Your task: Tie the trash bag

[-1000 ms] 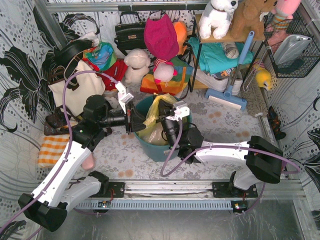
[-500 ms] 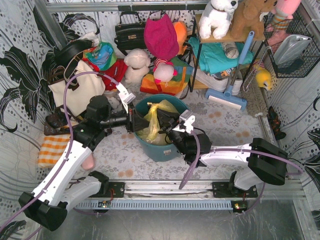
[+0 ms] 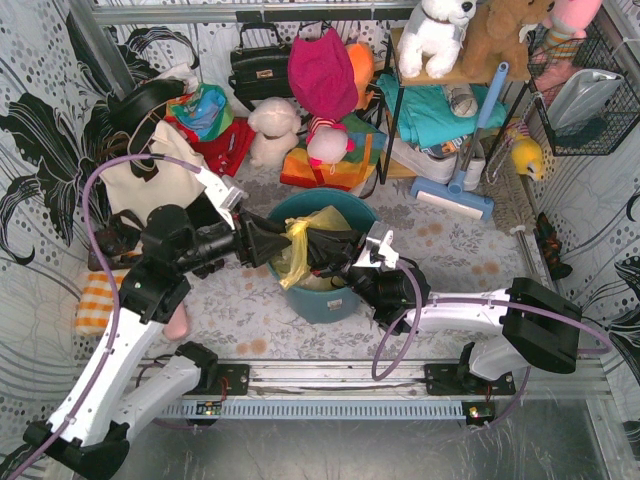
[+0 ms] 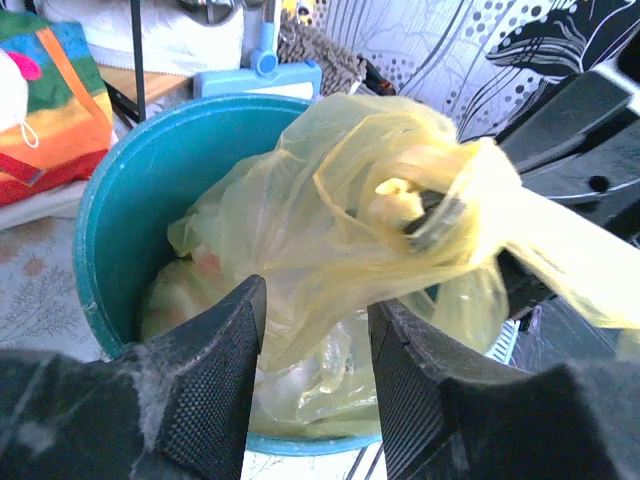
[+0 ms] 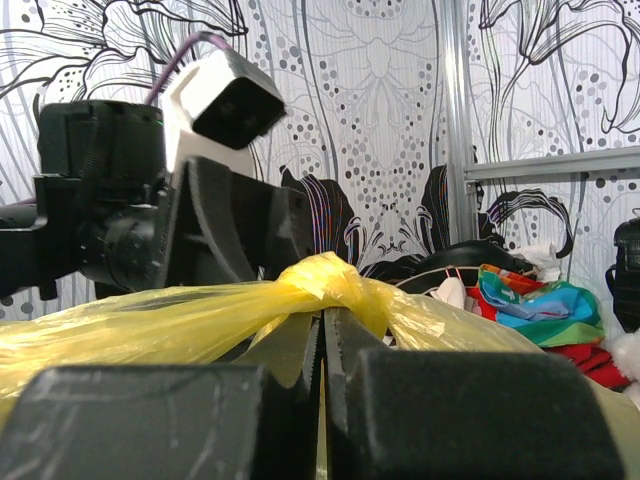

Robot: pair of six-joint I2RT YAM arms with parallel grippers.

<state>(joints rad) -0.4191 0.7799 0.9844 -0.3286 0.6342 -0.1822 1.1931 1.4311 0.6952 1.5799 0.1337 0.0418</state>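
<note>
Left arm (image 3: 165,235) swung left, jaws parted; right jaws pinching trash bag (image 3: 300,236).

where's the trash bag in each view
top external: trash bag at centre, in the teal bin
left wrist: trash bag fills the middle, inside the bin
right wrist: trash bag stretches across the middle
shared landmark: the left gripper, next to the bag in all three

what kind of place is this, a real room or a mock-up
Probably a mock-up of a cluttered home corner: flower-print sheets serve as walls inside a metal frame, plush toys and bags are piled at the back, and two arms are bolted to a rail.
</note>
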